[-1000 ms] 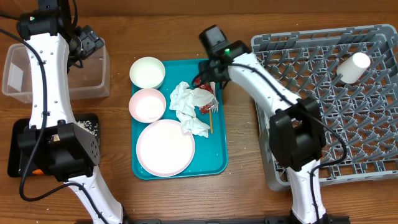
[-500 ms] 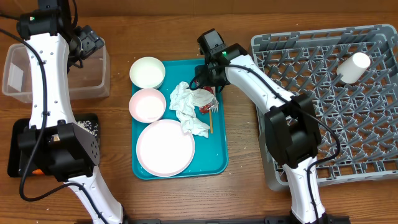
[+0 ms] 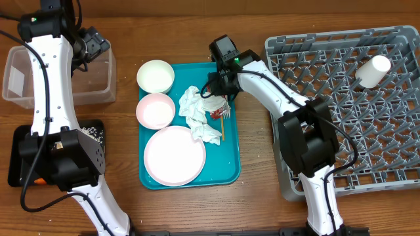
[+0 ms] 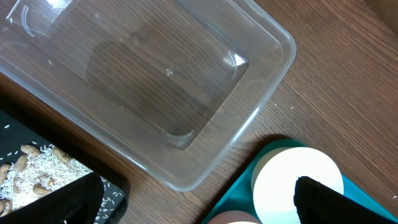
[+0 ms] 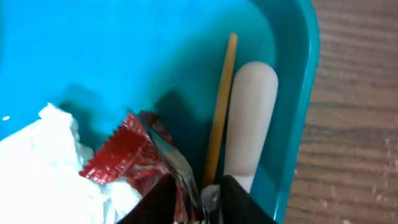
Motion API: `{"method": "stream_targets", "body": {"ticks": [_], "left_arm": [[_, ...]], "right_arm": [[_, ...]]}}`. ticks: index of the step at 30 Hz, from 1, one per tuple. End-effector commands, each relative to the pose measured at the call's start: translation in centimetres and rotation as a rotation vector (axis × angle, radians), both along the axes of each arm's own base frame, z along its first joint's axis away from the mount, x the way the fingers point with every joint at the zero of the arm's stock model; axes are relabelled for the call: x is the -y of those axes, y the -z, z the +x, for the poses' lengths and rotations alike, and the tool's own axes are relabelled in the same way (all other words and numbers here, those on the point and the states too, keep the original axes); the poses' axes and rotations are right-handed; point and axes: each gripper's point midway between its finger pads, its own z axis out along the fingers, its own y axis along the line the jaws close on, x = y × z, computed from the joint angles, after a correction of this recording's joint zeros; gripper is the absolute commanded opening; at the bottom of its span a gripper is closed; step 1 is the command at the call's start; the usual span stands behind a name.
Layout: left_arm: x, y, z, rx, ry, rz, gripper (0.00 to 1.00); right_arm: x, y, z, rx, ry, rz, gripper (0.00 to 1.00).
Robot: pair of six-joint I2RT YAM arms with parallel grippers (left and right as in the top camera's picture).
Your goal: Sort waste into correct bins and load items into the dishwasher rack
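My right gripper [image 3: 220, 92] [image 5: 199, 186] is down on the teal tray's [image 3: 231, 164] upper right. Its fingers are nearly together, with the foil edge of the red-and-white wrapper [image 3: 216, 113] [image 5: 124, 155] between them. The wooden stick [image 5: 222, 106] and the white fork handle [image 5: 252, 106] lie right beside it. Crumpled napkins [image 3: 197, 115], two bowls [image 3: 155, 76] [image 3: 155, 110] and the plate [image 3: 174, 155] are on the tray. The cup [image 3: 373, 71] lies in the grey rack [image 3: 394, 164]. My left gripper [image 3: 92, 42] [image 4: 193, 202] is open and empty above the clear tub's [image 3: 26, 78] [image 4: 155, 81] right end.
The black tray [image 3: 13, 157] [image 4: 37, 168] at the left holds rice and beige scraps, with a bit of orange [image 3: 39, 181] at its lower edge. The clear tub looks empty. Bare wood lies between the teal tray and the rack.
My right gripper has shifted a little left and down onto the tray's upper right, over the wrapper. The left arm has not moved.
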Motion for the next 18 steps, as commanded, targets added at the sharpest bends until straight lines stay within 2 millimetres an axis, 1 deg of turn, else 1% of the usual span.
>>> {"method": "stream_targets", "body": {"ticks": [1, 3, 6, 8, 9, 10, 12, 13, 14, 15, 17, 18], "left_arm": [[0.0, -0.9, -0.2, 0.022, -0.016, 0.003, 1.0], [0.0, -0.9, -0.2, 0.022, -0.016, 0.003, 1.0], [0.0, -0.9, -0.2, 0.022, -0.016, 0.003, 1.0], [0.0, -0.9, -0.2, 0.022, -0.015, 0.003, 1.0], [0.0, -0.9, -0.2, 0.022, -0.016, 0.003, 1.0], [0.0, -0.9, -0.2, 0.022, -0.016, 0.003, 1.0], [0.0, -0.9, -0.2, 0.022, -0.016, 0.003, 1.0], [0.0, -0.9, -0.2, 0.022, -0.015, 0.003, 1.0], [0.0, -0.9, -0.2, 0.022, -0.015, 0.003, 1.0], [0.0, -0.9, -0.2, 0.022, -0.016, 0.003, 1.0], [0.0, -0.9, -0.2, 0.022, -0.016, 0.003, 1.0], [0.0, -0.9, -0.2, 0.022, -0.016, 0.003, 1.0]], "right_arm": [[-0.6, -1.6, 0.7, 0.029, -0.005, 0.017, 0.23], [-0.6, -1.9, 0.7, 0.033, -0.005, 0.02, 0.22], [-0.6, -2.0, 0.7, 0.033, -0.005, 0.02, 0.23], [-0.6, -2.1, 0.6, 0.032, -0.005, 0.02, 0.31], [-0.5, -2.4, 0.5, 0.031, -0.002, 0.02, 0.38], [-0.5, -2.8, 0.4, 0.034, -0.002, 0.022, 0.43], [-0.4, -4.7, 0.3, 0.059, -0.001, 0.036, 0.59], [-0.4, -6.1, 0.3, 0.079, -0.002, 0.046, 0.72], [-0.4, -7.8, 0.3, 0.104, -0.002, 0.059, 0.8], [-0.2, -10.2, 0.2, 0.14, 0.0, 0.079, 0.92], [0.3, -12.9, 0.1, 0.182, 0.008, 0.101, 1.0], [0.8, -14.4, 0.0, 0.207, 0.017, 0.113, 1.0]]}}
